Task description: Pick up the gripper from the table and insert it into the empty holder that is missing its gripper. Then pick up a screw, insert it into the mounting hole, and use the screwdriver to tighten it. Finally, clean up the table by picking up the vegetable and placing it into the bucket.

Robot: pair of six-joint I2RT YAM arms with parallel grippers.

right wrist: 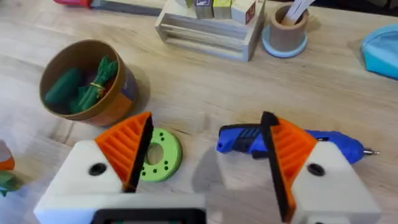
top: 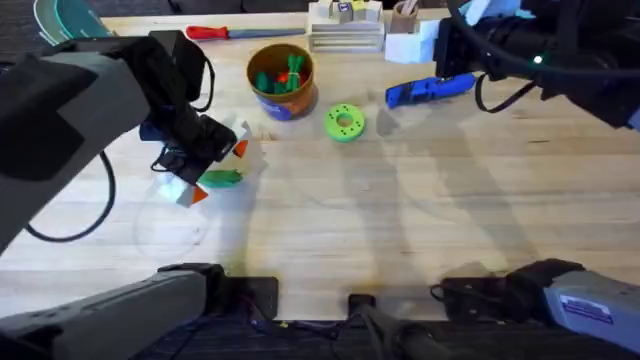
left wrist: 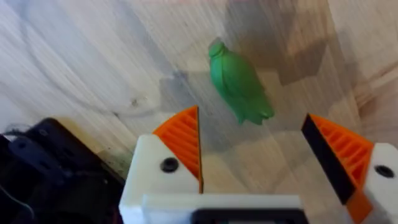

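Note:
The green vegetable [left wrist: 239, 84] lies flat on the wood, just ahead of my left gripper [left wrist: 261, 149]. That gripper is open, and its orange ribbed pads [left wrist: 183, 140] have nothing between them. From overhead, the left gripper [top: 220, 172] hangs low beside the vegetable [top: 222, 179]. The tan bucket [top: 283, 80] stands behind it and holds green toy vegetables. My right gripper [right wrist: 208, 155] is open and empty, raised above the blue screwdriver [right wrist: 339, 144], which lies on the table at the back right [top: 430, 88]. The loose gripper piece, holder and screw are out of view.
A green round disc with holes [top: 344, 122] sits between the bucket and the screwdriver. Along the back edge are a red-handled tool [top: 225, 32], a wooden rack [top: 345, 30] and a small cup with pens [right wrist: 287, 31]. Bare wood spans the middle and front.

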